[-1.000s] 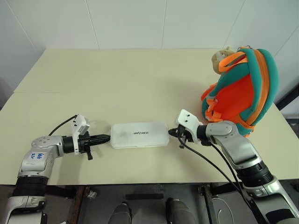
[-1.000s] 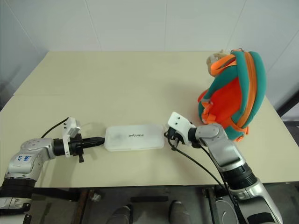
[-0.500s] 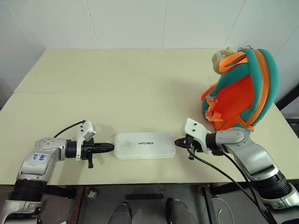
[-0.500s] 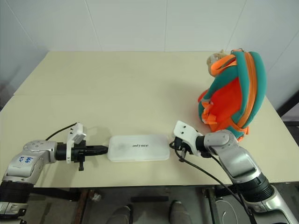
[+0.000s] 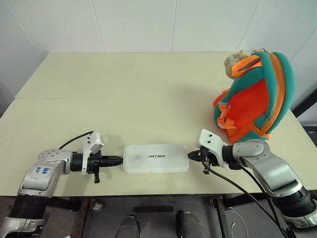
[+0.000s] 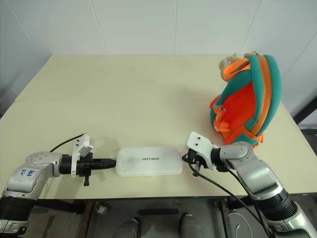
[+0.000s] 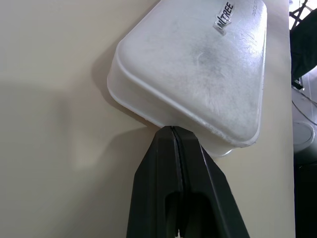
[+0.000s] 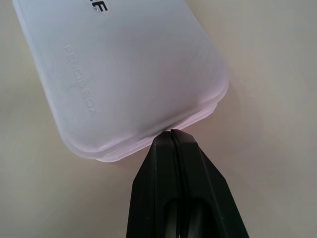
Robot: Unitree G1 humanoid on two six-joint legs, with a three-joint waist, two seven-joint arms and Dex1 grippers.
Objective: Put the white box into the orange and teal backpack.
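Two grippers pinch a white box (image 5: 155, 158) from its short ends, low in the middle of the frame, near the front edge of a cream table (image 5: 129, 94). The left gripper (image 5: 118, 160) presses in from the box's left end, its black fingers together, their tips touching the rim, as the left wrist view shows (image 7: 171, 130). The right gripper (image 5: 190, 155) meets the opposite end with its fingers likewise together, tips against the rim. Neither pair is clamped on anything; the box appears squeezed between two closed points and lies flat on the tabletop, its dark lettering upward.

An orange and teal backpack (image 5: 255, 94) stands upright at the right of the frame, well apart from the box, a tan plush charm (image 5: 234, 60) at its top. Whether its opening is unzipped cannot be told from these views.

Handled well, this step likely depends on even, opposed pressure: both tips should stay centred on the ends and level with each other, since a point contact on a smooth rounded rim could slip and let the box twist or drop. Any lift probably ought to be slow, with both arms travelling together toward the upper right so the squeeze neither slackens nor buckles the lid. Tilting one end down before the bag's mouth would likely ease entry.
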